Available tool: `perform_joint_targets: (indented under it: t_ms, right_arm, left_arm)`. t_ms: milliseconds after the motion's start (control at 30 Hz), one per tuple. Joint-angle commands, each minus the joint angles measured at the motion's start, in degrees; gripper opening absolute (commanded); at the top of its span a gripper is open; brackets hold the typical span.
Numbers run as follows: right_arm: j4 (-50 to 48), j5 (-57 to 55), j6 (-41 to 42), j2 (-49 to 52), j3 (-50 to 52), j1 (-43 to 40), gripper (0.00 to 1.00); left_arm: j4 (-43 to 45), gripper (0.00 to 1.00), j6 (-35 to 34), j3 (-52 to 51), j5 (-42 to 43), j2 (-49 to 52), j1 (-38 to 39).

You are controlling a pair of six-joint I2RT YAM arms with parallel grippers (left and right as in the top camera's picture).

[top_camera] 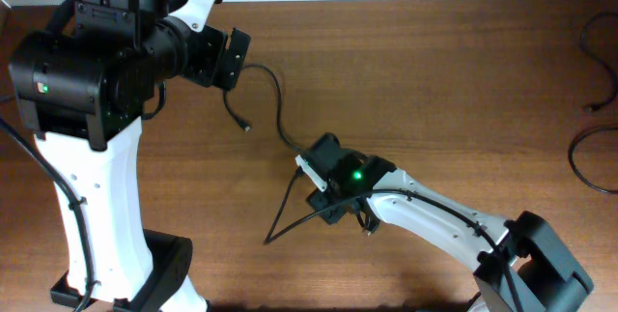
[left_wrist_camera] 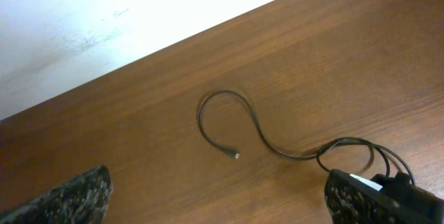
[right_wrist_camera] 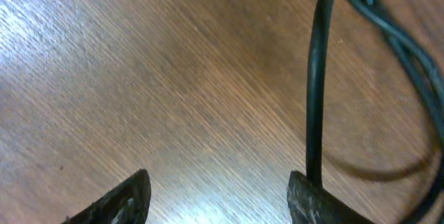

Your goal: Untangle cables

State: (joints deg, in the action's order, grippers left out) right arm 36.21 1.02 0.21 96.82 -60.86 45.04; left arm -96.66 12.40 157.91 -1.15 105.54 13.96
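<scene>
Overhead, one thin black cable point(top_camera: 279, 99) snakes over the wooden table point(top_camera: 435, 61) from beside the left gripper point(top_camera: 232, 56) to the right gripper point(top_camera: 311, 162), which sits at its 5 o'clock. The left jaws gape fully and hold nothing. The right jaws stand partly apart over bare wood; the cable brushes one finger point(right_wrist_camera: 319, 200), unclamped. More cables point(top_camera: 584, 153) lie at the table's 3 o'clock edge.
</scene>
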Motion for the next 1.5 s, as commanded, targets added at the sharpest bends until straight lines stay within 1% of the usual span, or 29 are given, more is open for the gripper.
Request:
perform_joint_targets:
  t_ms: [0, 100, 167, 267, 367, 433, 467, 567, 733, 800, 900, 1000, 1100, 1200, 1267, 1400, 1467]
  right_arm:
    - [1.77, -1.75, 0.07, 0.31, -5.09, -0.09, 0.63]
    - [2.80, -2.12, 0.07, 0.31, -7.50, -0.15, 0.64]
    - [1.68, -3.34, -0.28, 0.33, -7.72, -0.83, 0.70]
    - [1.49, -3.19, -0.70, 1.64, -7.30, -2.47, 0.69]
    - [1.46, -3.21, -1.46, 4.04, -6.86, -3.72, 0.65]
    - [1.29, -2.97, -1.44, 5.62, -6.86, -4.26, 0.56]
    - [1.25, -2.97, -1.46, 5.95, -6.86, -4.24, 0.49]
    - [1.09, -2.95, -1.44, 6.32, -6.86, -4.17, 0.04]
    - [2.03, -3.26, -1.44, 5.84, -7.52, -4.31, 0.04]
    - [4.92, -3.28, -1.44, 3.80, -10.69, -4.31, 0.04]
    - [14.08, -4.96, -1.44, 0.46, -21.44, -4.31, 0.04]
    - [25.81, -11.82, -0.48, -0.92, -38.60, -4.31, 0.04]
    - [31.30, -18.40, 1.57, -0.92, -52.13, -4.31, 0.04]
    - [32.54, -25.73, 2.03, -0.92, -61.90, -5.03, 0.04]
    - [32.54, -28.85, 2.01, -0.92, -65.26, -6.99, 0.04]
    - [33.07, -29.27, 2.03, -0.92, -69.02, -13.11, 0.04]
    - [33.51, -28.55, 2.05, -0.98, -70.07, -16.35, 0.04]
  left_arm:
    - [-0.04, 0.99, -0.55, -0.26, -0.57, -0.87, -0.24]
    - [-0.04, 0.99, -0.55, -0.26, -0.57, -0.87, -0.24]
    - [-0.04, 0.99, -0.55, -0.26, -0.37, -0.87, -0.24]
    - [-0.04, 0.99, -0.57, -0.28, 0.33, -0.87, -0.24]
    - [-0.04, 0.99, -0.57, -0.28, 0.50, -0.87, -0.24]
    - [-0.04, 0.99, -0.55, -0.31, 0.50, -0.87, -0.24]
    - [-0.04, 0.99, -0.55, -0.37, 0.50, -0.87, -0.24]
    - [-0.04, 0.99, -0.55, -0.37, 0.48, -0.87, -0.24]
    - [-0.04, 0.99, -0.55, -0.37, 0.50, -0.87, -0.24]
    - [-0.04, 0.99, -0.55, -0.37, 0.50, -0.87, -0.24]
    - [-0.04, 0.99, -0.55, -0.59, 1.84, -0.87, -0.24]
    - [-0.04, 0.99, -0.57, -1.66, 2.10, -0.87, -0.24]
    - [0.20, 0.99, -0.55, -3.80, 4.00, -0.87, -0.24]
    - [1.07, 0.99, -0.55, -7.61, 8.24, -0.76, -0.24]
    - [2.84, 0.99, -0.55, -10.80, 11.17, -0.66, -0.24]
    - [9.05, 0.99, -0.52, -18.18, 19.02, -0.66, -0.24]
    - [13.11, 0.99, -0.48, -21.77, 25.79, -0.66, -0.24]
